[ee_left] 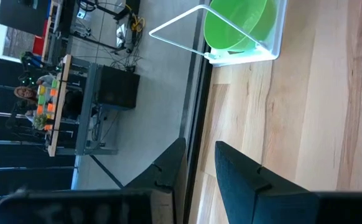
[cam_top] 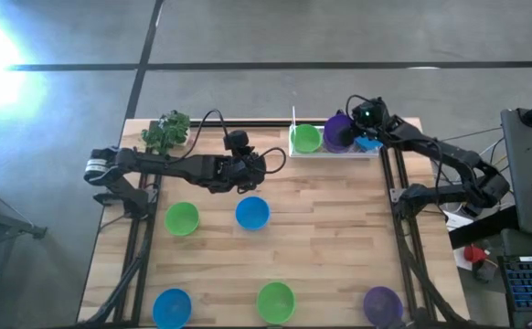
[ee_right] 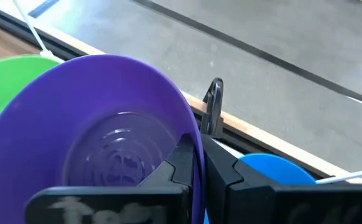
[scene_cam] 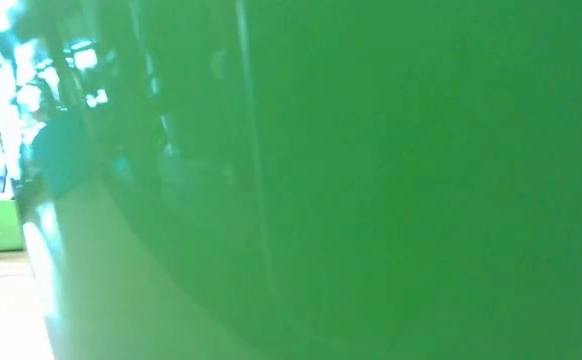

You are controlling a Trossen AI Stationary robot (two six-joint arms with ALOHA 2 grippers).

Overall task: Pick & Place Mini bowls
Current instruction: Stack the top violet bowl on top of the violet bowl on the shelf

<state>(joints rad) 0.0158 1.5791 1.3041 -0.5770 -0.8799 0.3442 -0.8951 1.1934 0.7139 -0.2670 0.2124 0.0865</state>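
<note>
We take the clear tray (cam_top: pixel 335 151) at the table's far edge as our landmark. It is crowded: a green bowl (cam_top: pixel 305 138) fills its left end, a purple bowl (cam_top: pixel 339 132) pinched in the right gripper (cam_top: pixel 356 128) hangs over its middle, and a blue bowl (cam_top: pixel 369 143) sits at its right end. The left gripper (cam_top: pixel 264 164), jaws apart, blocks the approach just left of the tray. Nearer us from the tray, bare wood lies open down the table's middle and right. 5 loose bowls stand well away: 2 left of centre (cam_top: pixel 182 218) (cam_top: pixel 252 213), 3 along the near edge (cam_top: pixel 172 306) (cam_top: pixel 276 301) (cam_top: pixel 382 304). A toy plant (cam_top: pixel 165 132) occupies the far left corner.
</note>
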